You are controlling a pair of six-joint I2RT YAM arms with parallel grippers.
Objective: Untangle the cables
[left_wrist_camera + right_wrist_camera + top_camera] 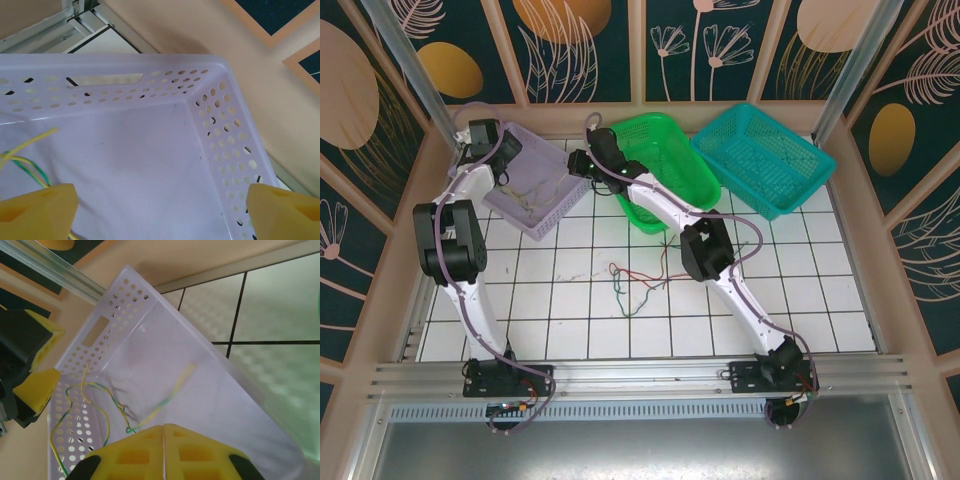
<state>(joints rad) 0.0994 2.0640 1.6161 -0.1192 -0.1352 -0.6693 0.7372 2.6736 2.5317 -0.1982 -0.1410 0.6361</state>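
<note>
I've got the left end effector (160,205) released, right end effector (164,429) clenched, both over the lilac perforated plastic basket (542,200). The red, green and dark thin cables (630,285) sprawl lower right, mid-tabletop (800,300), nearer the right one.

Smooth perforated plastic basket (150,75), glossy floor tiles (280,305)

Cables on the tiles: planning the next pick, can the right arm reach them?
Probably yes: the cables lie uncovered on the table, but the right gripper, shut at the lilac basket, must swing back and open first.
</note>
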